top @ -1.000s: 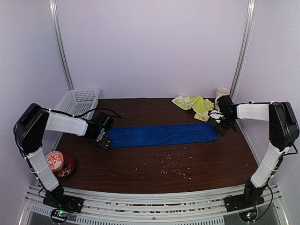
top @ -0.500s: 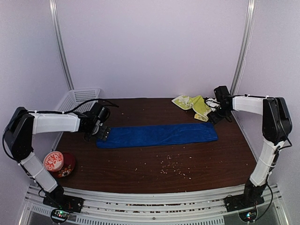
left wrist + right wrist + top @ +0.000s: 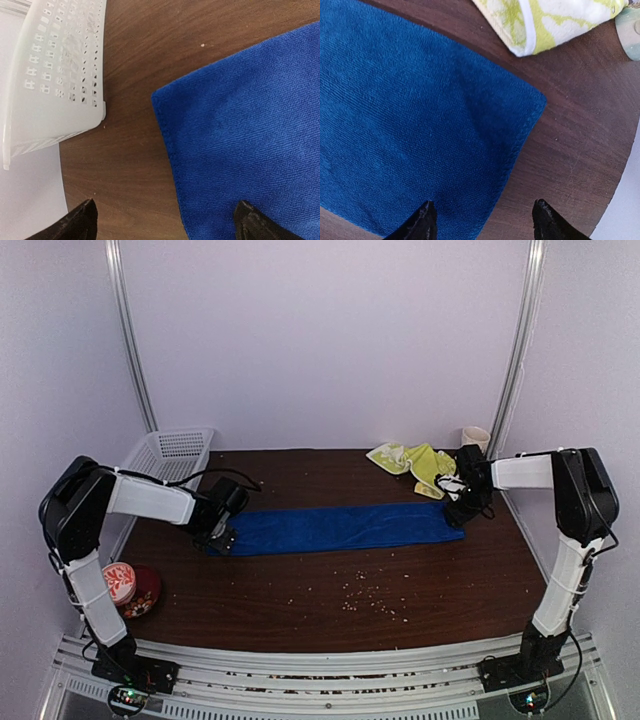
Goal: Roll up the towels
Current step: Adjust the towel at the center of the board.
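Observation:
The royal-blue towel [image 3: 340, 528] lies flat in a long strip across the table. My left gripper [image 3: 222, 537] hovers open over its left end. In the left wrist view one finger is over bare wood and the other over the blue towel [image 3: 240, 125], with the left gripper [image 3: 165, 210] straddling the short edge. My right gripper [image 3: 460, 510] is open over the right end. In the right wrist view the right gripper [image 3: 483, 210] spans the hem of the blue towel [image 3: 420, 110]. The yellow-green towel [image 3: 415, 462] lies crumpled behind, its corner [image 3: 540, 20] showing.
A white perforated basket [image 3: 165, 455] stands at the back left, close to the towel's left end [image 3: 60, 75]. A pale cup [image 3: 475, 437] is at the back right. A red bowl with a cup [image 3: 125, 585] sits front left. Crumbs [image 3: 370, 595] dot the front of the table.
Both grippers swung back and then returned over the blue towel's two ends. The right jaws narrowed slightly. The towel's left end stayed in place.

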`<action>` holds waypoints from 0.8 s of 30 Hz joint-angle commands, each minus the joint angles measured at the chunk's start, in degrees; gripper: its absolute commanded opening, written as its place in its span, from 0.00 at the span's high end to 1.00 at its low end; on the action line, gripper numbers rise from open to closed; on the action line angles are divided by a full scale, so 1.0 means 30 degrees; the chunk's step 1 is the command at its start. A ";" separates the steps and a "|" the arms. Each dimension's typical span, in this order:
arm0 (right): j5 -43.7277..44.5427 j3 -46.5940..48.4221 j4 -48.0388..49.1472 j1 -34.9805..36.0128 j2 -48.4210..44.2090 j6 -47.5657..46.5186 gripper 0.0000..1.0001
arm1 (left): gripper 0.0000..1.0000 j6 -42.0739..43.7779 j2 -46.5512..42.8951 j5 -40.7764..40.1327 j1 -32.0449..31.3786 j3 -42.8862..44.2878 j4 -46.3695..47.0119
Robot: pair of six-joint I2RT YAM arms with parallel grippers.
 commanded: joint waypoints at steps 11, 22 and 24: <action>0.1802 -0.3338 -0.0092 -0.0045 -0.1512 -0.1638 0.34 | 0.02 0.0104 -0.0638 0.1009 -0.1070 -0.1875 0.0436; 0.2704 -0.5631 0.0025 -0.0788 -0.3867 -0.2213 0.32 | 0.02 -0.0387 -0.1031 0.1479 -0.2447 -0.2302 -0.0161; 0.2160 -0.5086 -0.0371 -0.1336 -0.3875 -0.2155 0.32 | 0.02 -0.0828 -0.1365 0.0232 -0.2432 -0.2553 -0.0560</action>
